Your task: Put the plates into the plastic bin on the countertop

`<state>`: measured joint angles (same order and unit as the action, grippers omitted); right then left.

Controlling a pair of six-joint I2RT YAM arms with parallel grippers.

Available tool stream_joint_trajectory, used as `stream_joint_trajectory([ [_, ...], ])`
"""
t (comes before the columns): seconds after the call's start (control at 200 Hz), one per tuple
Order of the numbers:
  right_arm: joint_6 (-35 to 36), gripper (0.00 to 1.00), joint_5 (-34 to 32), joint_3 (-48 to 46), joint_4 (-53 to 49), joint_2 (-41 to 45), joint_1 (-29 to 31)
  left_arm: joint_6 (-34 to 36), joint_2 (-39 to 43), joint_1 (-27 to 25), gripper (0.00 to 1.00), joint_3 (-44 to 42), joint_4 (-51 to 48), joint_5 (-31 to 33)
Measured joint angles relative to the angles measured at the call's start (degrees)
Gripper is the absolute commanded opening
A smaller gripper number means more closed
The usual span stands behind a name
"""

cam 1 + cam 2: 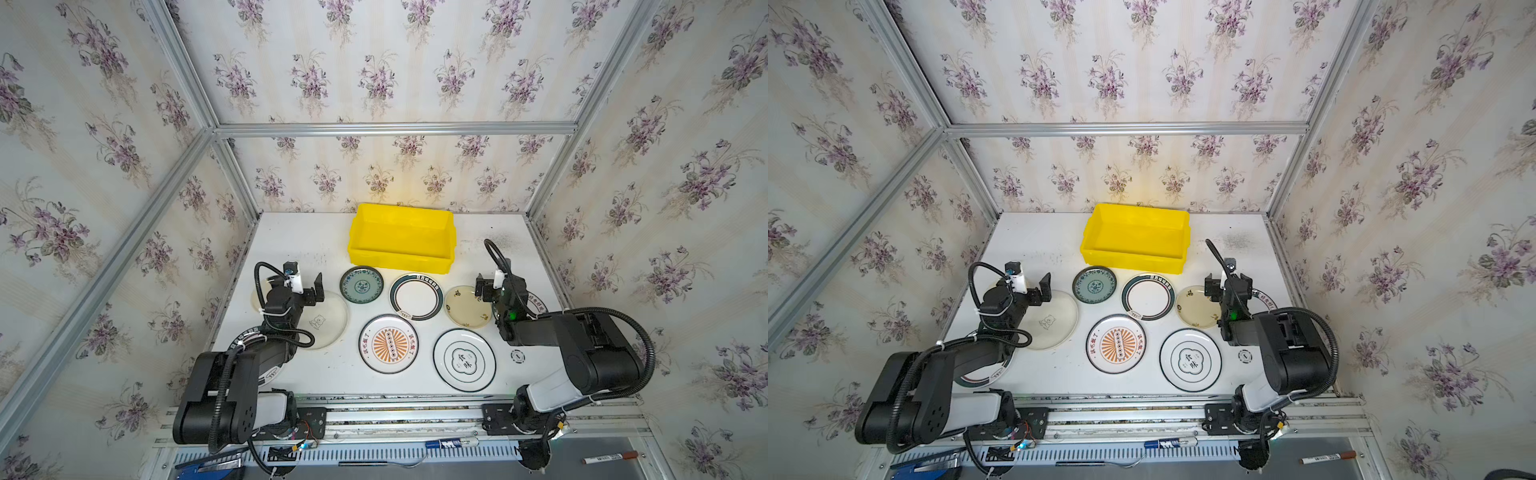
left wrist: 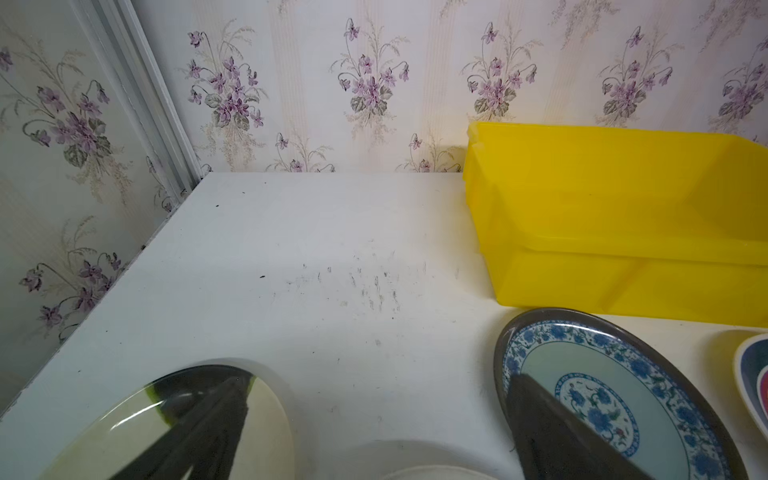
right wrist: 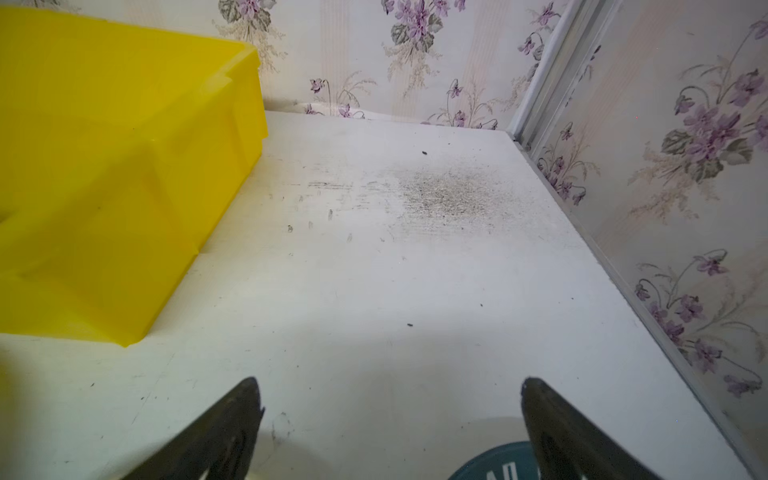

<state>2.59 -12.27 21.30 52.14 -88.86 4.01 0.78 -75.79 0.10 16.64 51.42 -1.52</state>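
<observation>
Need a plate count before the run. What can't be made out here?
Dark-rimmed plate, both top views: mostly under the left arm; centre hidden.
Cream plate, both top views: partly behind that arm's wrist and cable.
Lettered plate, both top views: right arm covers all but a rim sliver.
Small round disc, top views: too small to identify.
Edge dish, left wrist view: cut off by the picture's edge; pattern unclear.

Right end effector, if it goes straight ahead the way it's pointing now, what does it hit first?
Probably bare countertop, near the dark scuff patch; nothing stands in that line. The right end effector is open, and the plastic bin sits off to the side. Depth is unclear.
</observation>
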Motion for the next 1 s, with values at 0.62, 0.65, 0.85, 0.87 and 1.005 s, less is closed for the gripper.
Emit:
stream_joint_trajectory([
  [0.62,-0.2,1.0,1.0,0.0,0.0,0.0,-0.1,0.0,0.0,0.0,1.0,0.0,0.0,0.0],
  [0.65,-0.2,1.0,1.0,0.0,0.0,0.0,-0.1,0.0,0.0,0.0,1.0,0.0,0.0,0.0],
  [0.85,-0.9,1.0,1.1,-0.2,0.0,0.2,-1.3,0.0,0.0,0.0,1.0,0.0,0.0,0.0],
  [0.87,-0.9,1.0,1.1,-0.2,0.0,0.2,-1.4,0.0,0.0,0.0,1.0,0.0,0.0,0.0],
  [1.005,-1.3,1.0,1.5,-0.4,0.0,0.2,-1.5,0.2,0.0,-0.2,1.0,0.0,0.0,0.1],
])
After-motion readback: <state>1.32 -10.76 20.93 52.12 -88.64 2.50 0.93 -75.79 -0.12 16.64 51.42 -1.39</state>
